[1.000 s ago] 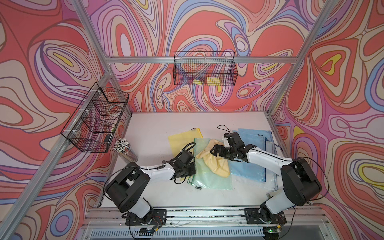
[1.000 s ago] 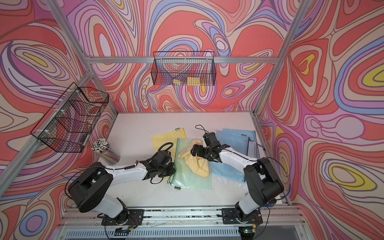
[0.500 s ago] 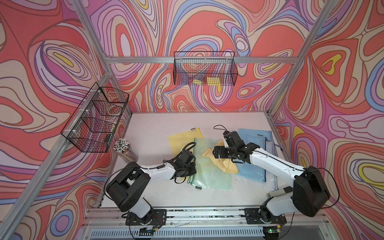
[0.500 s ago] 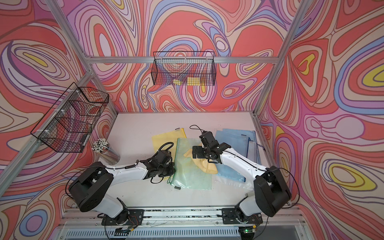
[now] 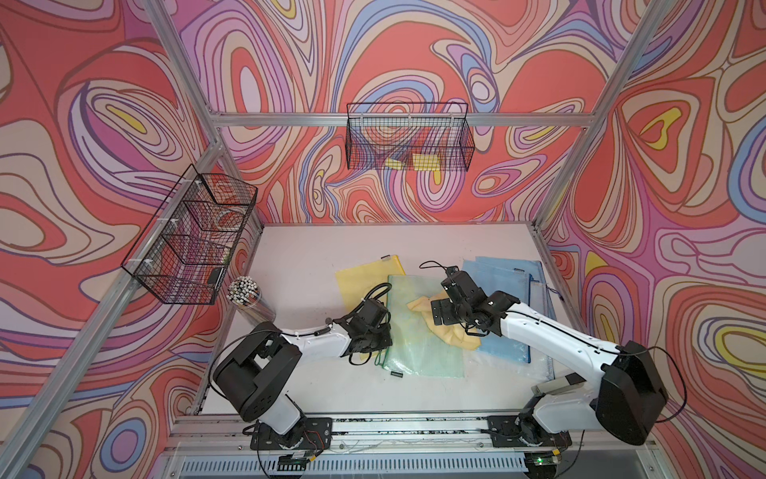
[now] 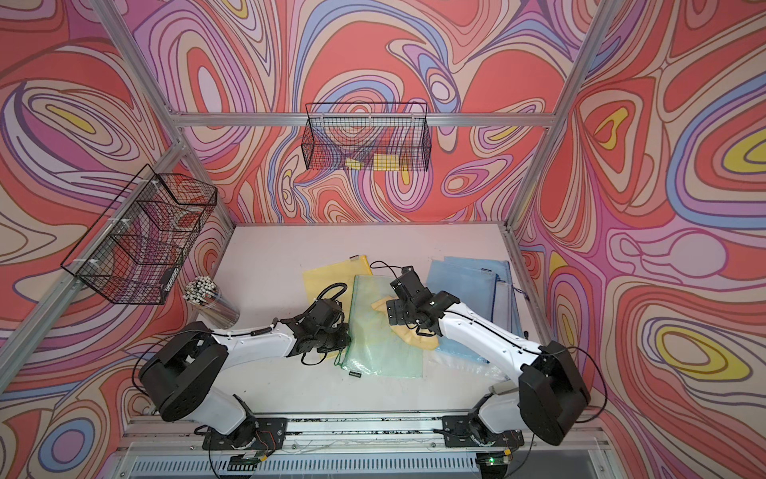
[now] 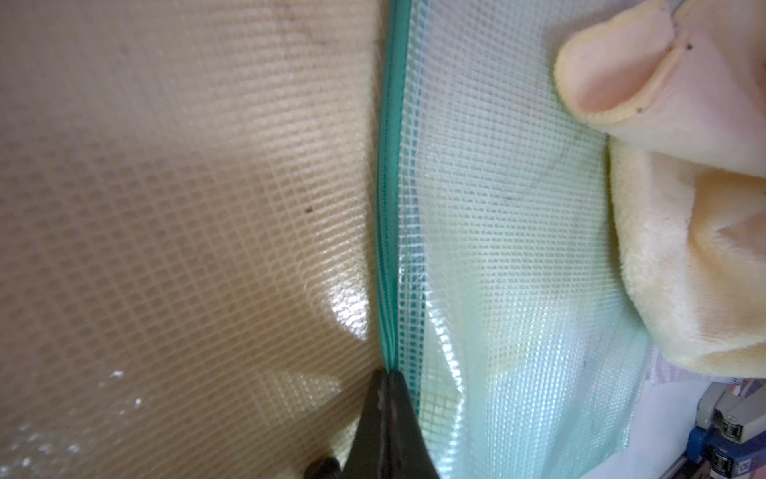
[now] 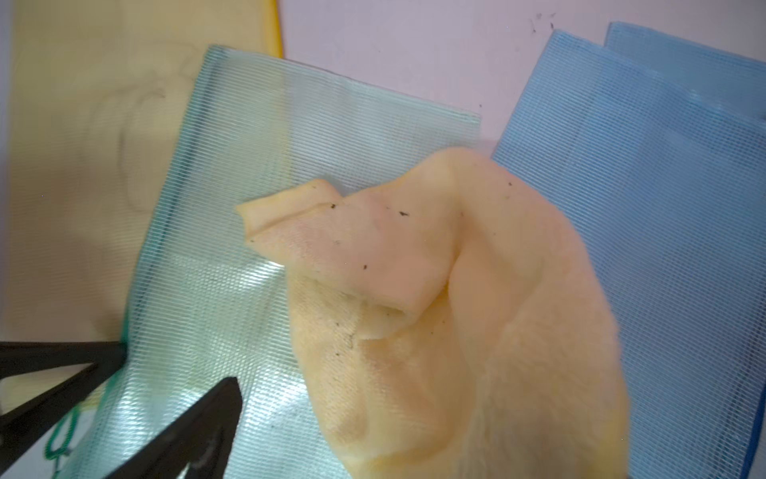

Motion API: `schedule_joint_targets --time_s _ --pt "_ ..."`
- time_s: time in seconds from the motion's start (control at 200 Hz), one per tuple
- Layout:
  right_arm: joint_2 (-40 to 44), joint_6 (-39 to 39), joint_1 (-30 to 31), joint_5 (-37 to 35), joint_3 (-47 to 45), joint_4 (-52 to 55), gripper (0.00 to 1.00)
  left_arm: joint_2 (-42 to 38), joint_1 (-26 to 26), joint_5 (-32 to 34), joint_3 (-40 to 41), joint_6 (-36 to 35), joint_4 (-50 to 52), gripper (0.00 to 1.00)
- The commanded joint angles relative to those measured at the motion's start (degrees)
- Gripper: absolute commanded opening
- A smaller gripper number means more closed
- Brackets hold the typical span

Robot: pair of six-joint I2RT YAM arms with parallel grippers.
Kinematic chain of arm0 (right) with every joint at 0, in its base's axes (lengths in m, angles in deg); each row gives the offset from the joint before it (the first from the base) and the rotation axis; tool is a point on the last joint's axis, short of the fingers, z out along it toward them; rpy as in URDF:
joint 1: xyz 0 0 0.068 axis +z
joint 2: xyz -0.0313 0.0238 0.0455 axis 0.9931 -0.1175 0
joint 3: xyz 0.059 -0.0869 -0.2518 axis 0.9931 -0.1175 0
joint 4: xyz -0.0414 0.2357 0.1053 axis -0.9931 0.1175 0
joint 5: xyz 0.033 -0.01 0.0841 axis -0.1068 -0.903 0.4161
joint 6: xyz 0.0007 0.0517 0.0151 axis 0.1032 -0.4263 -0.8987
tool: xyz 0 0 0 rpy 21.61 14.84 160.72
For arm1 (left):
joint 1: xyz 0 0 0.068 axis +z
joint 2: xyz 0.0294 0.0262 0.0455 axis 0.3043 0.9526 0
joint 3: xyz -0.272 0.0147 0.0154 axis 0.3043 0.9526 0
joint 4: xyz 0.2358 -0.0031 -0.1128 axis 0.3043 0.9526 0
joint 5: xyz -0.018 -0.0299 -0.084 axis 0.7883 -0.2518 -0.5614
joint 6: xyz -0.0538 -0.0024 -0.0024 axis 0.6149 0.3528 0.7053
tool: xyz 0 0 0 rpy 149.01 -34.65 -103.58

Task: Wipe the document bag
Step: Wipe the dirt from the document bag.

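1. bag (image 5: 418,348): flat mid-table, specks show on it; wiping's not done imo.
2. cloth (image 5: 456,338): lies loose on bag, by r arm; nothing holds it.
3. r gripper (image 8: 180,369): wide open, empty; you must regrab cloth.
4. l gripper (image 7: 383,398): closed, tips at bag's zip edge.

A pen jar (image 5: 251,304) stands near a wire basket (image 5: 194,242).

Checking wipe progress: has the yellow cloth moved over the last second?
Yes. The yellow cloth slid across the green document bag toward the blue bag; its near end now overlaps that bag.
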Motion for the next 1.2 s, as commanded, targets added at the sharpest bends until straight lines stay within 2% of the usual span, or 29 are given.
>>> schedule_joint_targets --time_s 0.0,0.125,0.305,0.421,0.571,0.696,0.816,0.901,0.981,1.077,1.192 --pt "-2.22 -0.77 1.72 4.41 2.62 -3.01 0.98 0.76 -0.14 0.67 -0.66 -0.53 2.88 0.0" --pt "-10.35 -1.21 5.15 6.3 4.73 -5.05 0.98 0.49 -0.14 0.81 -0.58 -0.48 2.78 0.0" --pt "-16.2 -4.99 5.33 8.26 3.18 -11.19 0.98 -0.35 -0.14 1.08 -0.13 -0.48 3.18 0.0" --pt "-16.05 -6.47 5.25 7.64 1.91 -14.13 0.98 -0.97 -0.16 1.44 0.03 -0.82 3.74 0.0" --pt "-16.64 -8.14 5.19 11.63 0.86 -18.59 0.98 -0.72 -0.14 1.37 -0.33 -1.28 4.33 0.0" --pt "-13.34 -11.42 4.82 15.86 -3.16 -26.7 0.98 -1.69 -0.12 1.66 0.41 -1.19 4.66 0.0" --pt "-13.09 -13.29 4.58 14.34 -4.22 -28.45 0.98 -2.34 -0.14 2.08 0.56 -1.46 5.42 0.0" --pt "-14.17 -14.6 4.5 14.42 -4.81 -30.01 0.9 -2.41 -0.1 1.98 0.56 -1.63 5.62 0.0" --pt "-13.95 -16.81 4.13 17.13 -7.45 -35.58 0.88 -2.89 -0.2 2.03 0.63 -1.72 6.09 0.0" --pt "-13.32 -19.04 3.84 19.53 -9.89 -40.84 0.98 -3.67 -0.16 2.43 1.07 -1.72 6.37 0.0" --pt "-13.23 -19.46 3.84 21.31 -10.51 -43.9 0.98 -4.25 -0.14 2.76 1.35 -1.9 6.87 0.0"
